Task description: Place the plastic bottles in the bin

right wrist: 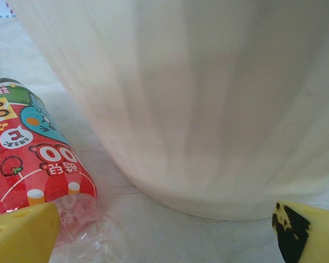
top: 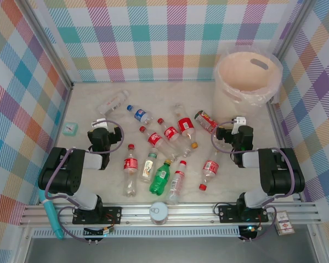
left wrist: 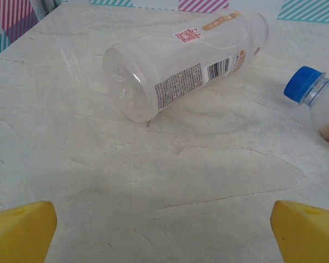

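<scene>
The large round beige plastic bin [top: 247, 76], lined with a clear bag, stands in the far right corner of the pale marble-patterned table [top: 83, 104]. The small clear plastic bottles lie on their sides, scattered across the middle of the table between the two arms. A pale white-labelled bottle [top: 112, 102] is nearest the far left corner, with a blue-capped bottle [top: 139, 114] just right of it. A green bottle [top: 160, 178] lies toward the near edge among several red-labelled, red-capped ones, and a crumpled red-labelled bottle [top: 206, 121] lies closest to the bin. The left gripper [top: 104, 129] hangs low over bare table on the near side of the white-labelled bottle. In the left wrist view its yellow fingertips [left wrist: 22, 233] sit far apart with nothing between them, the white-labelled bottle [left wrist: 181, 66] ahead and the blue-capped bottle [left wrist: 312, 93] at the right. The right gripper [top: 234, 129] is on the near side of the bin. Its yellow fingertips [right wrist: 22, 233] are likewise spread and empty, facing the bin's wall [right wrist: 208, 98], with the crumpled red-labelled bottle [right wrist: 33, 159] just beside one fingertip.
</scene>
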`<state>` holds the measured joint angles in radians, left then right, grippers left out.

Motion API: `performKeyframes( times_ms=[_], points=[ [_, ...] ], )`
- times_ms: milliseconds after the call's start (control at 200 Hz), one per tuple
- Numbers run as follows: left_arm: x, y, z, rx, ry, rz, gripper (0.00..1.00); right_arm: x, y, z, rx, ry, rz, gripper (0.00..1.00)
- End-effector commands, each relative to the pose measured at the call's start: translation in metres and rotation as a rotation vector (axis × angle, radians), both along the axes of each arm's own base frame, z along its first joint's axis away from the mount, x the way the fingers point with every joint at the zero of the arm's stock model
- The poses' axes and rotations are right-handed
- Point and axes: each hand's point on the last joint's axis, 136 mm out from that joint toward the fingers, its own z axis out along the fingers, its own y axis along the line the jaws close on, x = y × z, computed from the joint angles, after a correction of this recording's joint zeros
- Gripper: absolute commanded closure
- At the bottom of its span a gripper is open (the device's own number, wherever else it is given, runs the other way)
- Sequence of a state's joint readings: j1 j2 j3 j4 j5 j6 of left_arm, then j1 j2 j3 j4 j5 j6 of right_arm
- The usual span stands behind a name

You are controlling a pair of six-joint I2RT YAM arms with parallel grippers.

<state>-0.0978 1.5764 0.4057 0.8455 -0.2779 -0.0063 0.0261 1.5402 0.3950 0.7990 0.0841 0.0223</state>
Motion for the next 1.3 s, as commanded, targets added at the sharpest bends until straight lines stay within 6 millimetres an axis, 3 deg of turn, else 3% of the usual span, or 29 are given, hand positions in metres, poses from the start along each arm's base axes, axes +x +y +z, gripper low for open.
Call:
performKeyframes(
  times_ms=[0,700,845,970,1100,1295],
  points=[
    [0.001,-0.002,0.006,0.007,-0.033,-0.004,0.00,0.007,0.001,0.014,0.014,-0.046,0.011,0.01],
    [0.002,-0.001,0.005,-0.008,-0.026,-0.016,0.00,0.007,0.001,0.015,0.014,-0.048,0.010,0.01],
    [0.003,-0.003,0.018,0.003,-0.009,-0.021,0.00,0.001,-0.007,0.038,0.004,-0.040,-0.047,0.01],
    [-0.004,-0.004,0.055,0.064,0.005,0.046,0.00,-0.025,-0.012,0.049,0.015,0.085,-0.105,0.01],
    [-0.016,-0.013,0.096,-0.071,0.013,0.087,0.00,-0.070,-0.013,0.062,0.055,0.152,-0.188,0.01],
    [-0.022,-0.056,0.117,-0.277,0.143,-0.040,0.00,-0.142,-0.002,0.058,0.273,0.395,-0.324,0.01]
  ],
)
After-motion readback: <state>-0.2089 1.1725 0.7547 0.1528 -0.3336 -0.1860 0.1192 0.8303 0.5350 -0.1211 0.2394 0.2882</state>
